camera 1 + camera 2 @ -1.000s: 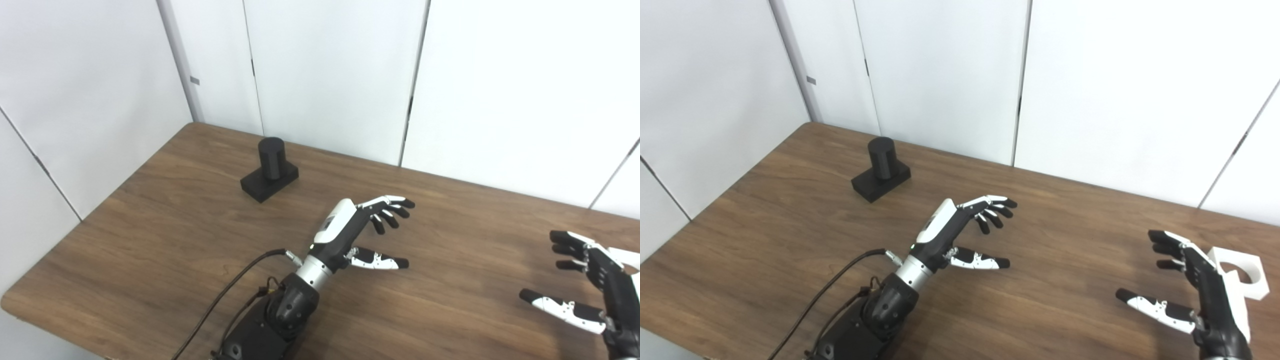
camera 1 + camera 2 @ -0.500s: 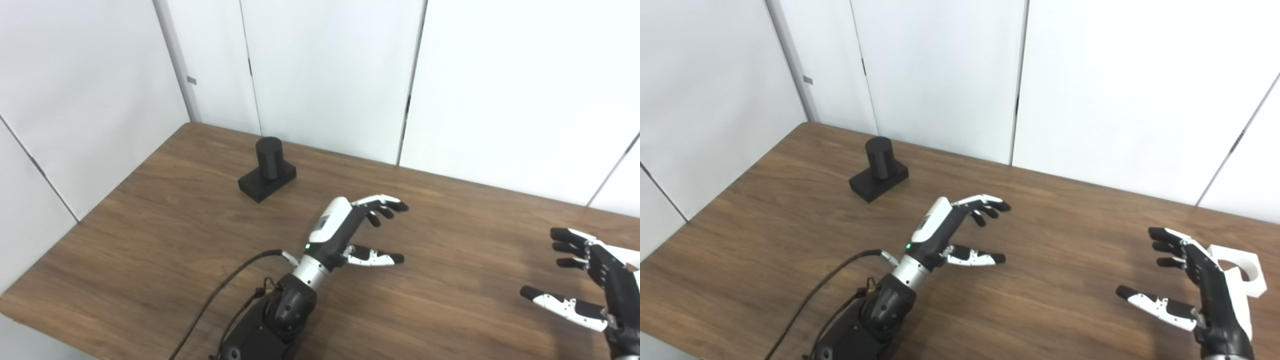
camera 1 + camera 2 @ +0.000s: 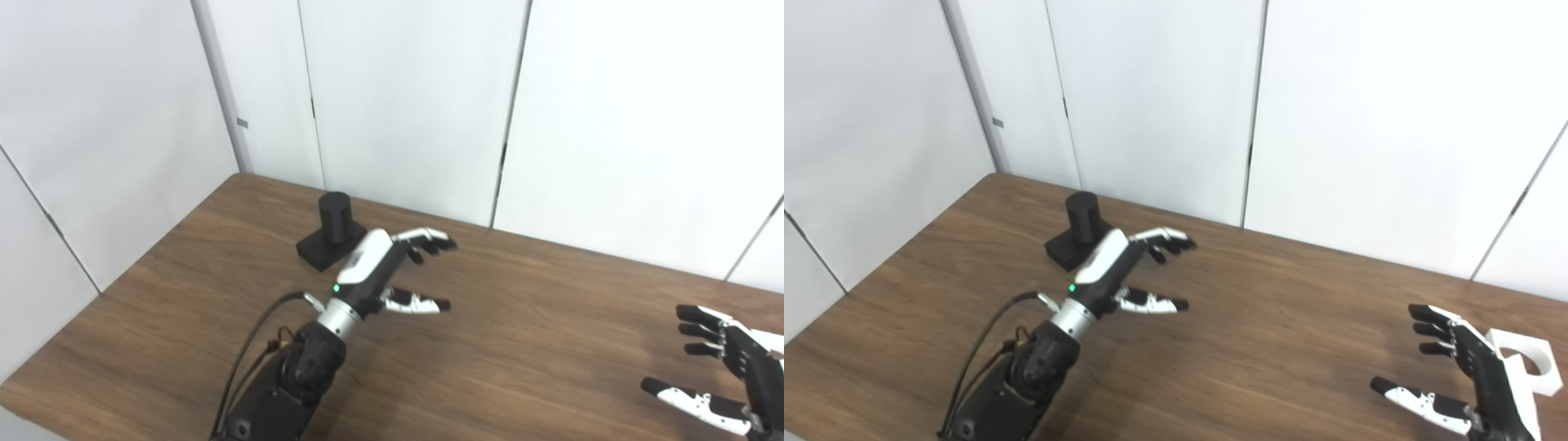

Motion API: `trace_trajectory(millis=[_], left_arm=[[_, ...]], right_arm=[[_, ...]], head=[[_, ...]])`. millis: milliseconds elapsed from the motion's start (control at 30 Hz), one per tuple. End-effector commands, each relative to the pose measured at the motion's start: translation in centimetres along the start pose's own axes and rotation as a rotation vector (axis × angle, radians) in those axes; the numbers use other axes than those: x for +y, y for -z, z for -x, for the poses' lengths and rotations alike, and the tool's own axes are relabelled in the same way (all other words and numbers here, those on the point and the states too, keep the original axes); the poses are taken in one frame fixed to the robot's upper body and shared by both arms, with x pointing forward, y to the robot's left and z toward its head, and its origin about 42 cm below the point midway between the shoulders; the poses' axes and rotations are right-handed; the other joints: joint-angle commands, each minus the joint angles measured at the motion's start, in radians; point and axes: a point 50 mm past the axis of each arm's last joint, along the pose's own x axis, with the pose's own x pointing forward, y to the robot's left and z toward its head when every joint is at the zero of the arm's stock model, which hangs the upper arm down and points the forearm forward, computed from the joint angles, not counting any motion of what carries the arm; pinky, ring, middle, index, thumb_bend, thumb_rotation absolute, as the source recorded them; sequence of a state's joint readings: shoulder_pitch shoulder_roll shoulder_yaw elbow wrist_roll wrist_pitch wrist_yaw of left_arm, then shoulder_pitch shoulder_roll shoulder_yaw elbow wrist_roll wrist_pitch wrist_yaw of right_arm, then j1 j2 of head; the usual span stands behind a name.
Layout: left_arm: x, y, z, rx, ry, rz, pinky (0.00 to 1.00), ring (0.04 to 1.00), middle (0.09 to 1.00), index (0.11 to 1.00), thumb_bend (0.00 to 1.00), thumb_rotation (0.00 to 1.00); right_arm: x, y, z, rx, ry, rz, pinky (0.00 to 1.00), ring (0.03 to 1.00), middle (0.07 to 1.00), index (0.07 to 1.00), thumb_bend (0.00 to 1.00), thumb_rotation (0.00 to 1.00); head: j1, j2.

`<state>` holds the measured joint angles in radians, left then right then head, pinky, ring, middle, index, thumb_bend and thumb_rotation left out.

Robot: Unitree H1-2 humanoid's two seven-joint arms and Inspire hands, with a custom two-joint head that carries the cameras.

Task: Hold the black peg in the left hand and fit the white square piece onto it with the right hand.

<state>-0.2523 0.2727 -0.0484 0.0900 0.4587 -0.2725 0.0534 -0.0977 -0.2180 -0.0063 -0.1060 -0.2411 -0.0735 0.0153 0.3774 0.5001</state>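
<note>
Black peg [image 3: 335,211] upright on its black base [image 3: 324,248], far left part of wooden table [image 3: 520,318], near the white wall panels [image 3: 404,98]. Left hand [image 3: 383,269] just right of the base, raised above the tabletop, fingers [image 3: 429,236] spread and lightly curled, thumb apart, nothing held; contact with base not discernible. White square piece [image 3: 1522,364] with round hole at right table edge. Right hand [image 3: 1464,373] just beside it, fingers splayed, empty; whether touching, cannot tell.
</note>
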Motion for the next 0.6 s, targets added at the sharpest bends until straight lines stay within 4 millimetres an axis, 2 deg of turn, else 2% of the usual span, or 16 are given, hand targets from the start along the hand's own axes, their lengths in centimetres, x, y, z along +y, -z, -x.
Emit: trace_trajectory(millis=[0, 200, 333, 433, 567], left_arm=[[2.3, -1.1, -1.6, -0.054, -0.088, -0.041, 0.6, 0.724, 0.763, 0.744, 0.79, 0.01], [4.8, -0.3, -1.8, -0.006, -0.174, -0.097, 0.67, 0.789, 0.803, 0.818, 0.8, 0.09], [6.0, 0.2, -2.0, 0.037, -0.231, -0.14, 0.66, 0.826, 0.838, 0.833, 0.8, 0.1], [6.6, 0.7, -2.1, 0.058, -0.267, -0.168, 0.68, 0.845, 0.863, 0.849, 0.79, 0.13], [7.9, 1.8, -2.5, 0.078, -0.326, -0.233, 0.77, 0.877, 0.881, 0.867, 0.8, 0.17]], right_arm=[[-0.9, -1.4, -1.0, -0.088, 0.017, 0.005, 0.63, 0.725, 0.755, 0.723, 0.68, 0.0], [-1.0, -1.7, -1.0, -0.094, 0.016, 0.004, 0.61, 0.711, 0.742, 0.709, 0.69, 0.0], [-1.1, -1.8, -1.0, -0.094, 0.017, 0.013, 0.62, 0.717, 0.747, 0.714, 0.68, 0.0], [-1.2, -1.8, -0.9, -0.099, 0.025, 0.066, 0.6, 0.691, 0.725, 0.702, 0.71, 0.0], [-1.3, -1.7, -0.8, -0.099, 0.03, 0.078, 0.6, 0.683, 0.717, 0.704, 0.71, 0.0]], head=[[0.002, 0.003], [0.01, 0.006], [0.011, 0.004], [0.012, 0.004], [0.01, 0.006]])
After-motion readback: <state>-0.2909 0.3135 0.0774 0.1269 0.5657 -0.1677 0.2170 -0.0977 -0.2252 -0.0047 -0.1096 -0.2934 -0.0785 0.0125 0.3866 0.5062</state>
